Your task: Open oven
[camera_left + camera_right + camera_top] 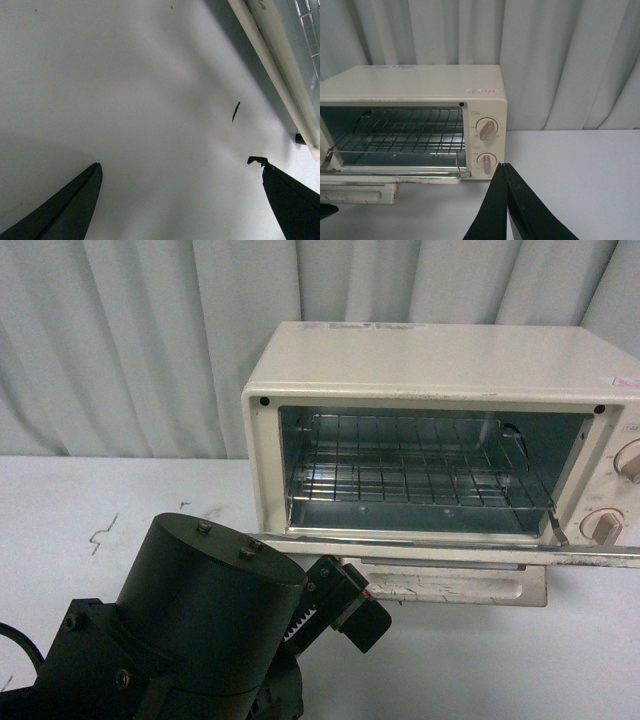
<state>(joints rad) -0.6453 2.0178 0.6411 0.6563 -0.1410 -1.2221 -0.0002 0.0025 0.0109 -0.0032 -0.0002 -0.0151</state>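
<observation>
Oven (430,360), open, one wire rack (420,468), two knobs (486,130), left hand (177,167) spread.

No legible text on the oven (420,365)

front and right wrist face oven (430,365), left wrist tabletop (125,100)

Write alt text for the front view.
A cream-white oven stands on a white table with its door folded down open and the wire rack showing inside. The left gripper fills the foreground, beside the door's left end.
</observation>
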